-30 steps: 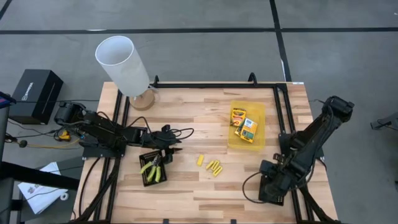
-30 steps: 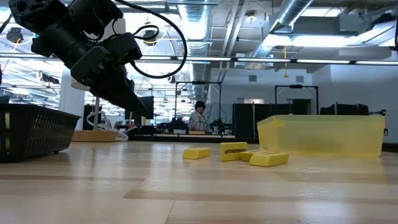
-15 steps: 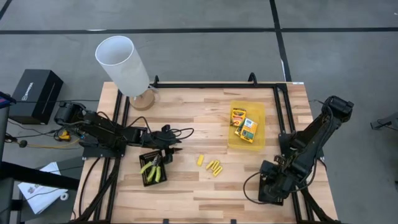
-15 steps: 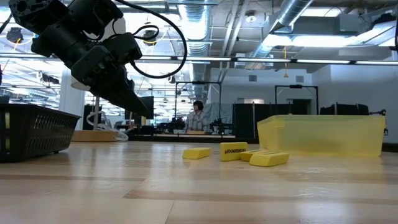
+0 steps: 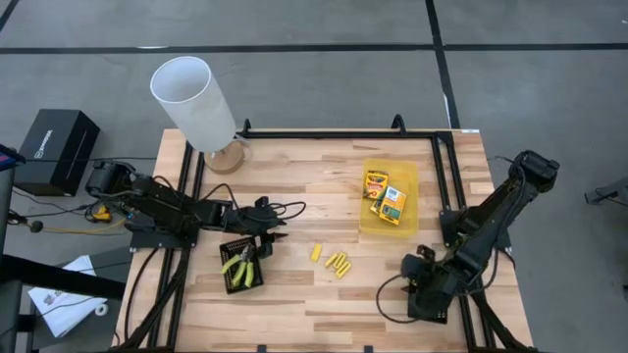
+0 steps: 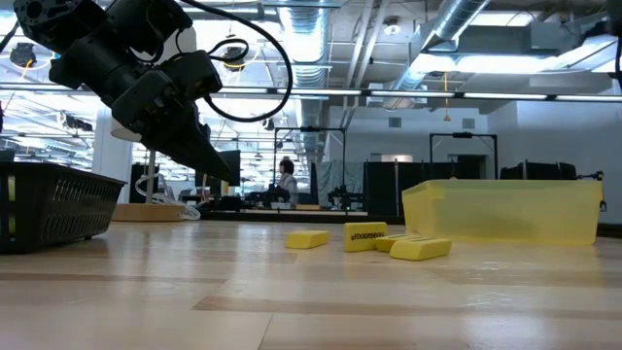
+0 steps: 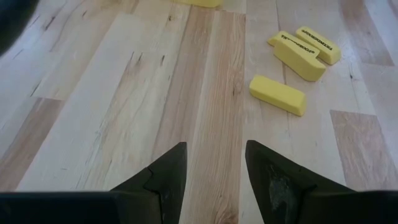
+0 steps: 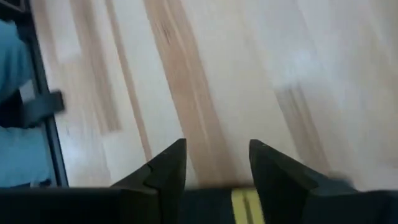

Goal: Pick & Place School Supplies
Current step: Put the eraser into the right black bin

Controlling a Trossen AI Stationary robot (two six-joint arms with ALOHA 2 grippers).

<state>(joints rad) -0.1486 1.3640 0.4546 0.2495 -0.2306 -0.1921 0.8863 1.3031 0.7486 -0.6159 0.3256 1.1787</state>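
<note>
Several short yellow sticks lie on the wood mid-table, also in the left wrist view and low view. Two yellow-and-green boxes lie flat in the translucent yellow tray. The plier-like tool lies in a black mesh tray. My left gripper hangs open above bare wood, left of the sticks. My right gripper is open over bare wood at the near right. It holds nothing.
A white cylinder on a wooden foot stands at the far left corner. A second black mesh tray sits under my right arm. A dark edge with a yellow strip shows below the right fingers; what it is, I cannot tell.
My right gripper has swung away from the mesh tray under it toward the table's left, out over the bare wood. My left arm has kept still, and no supply has moved.
</note>
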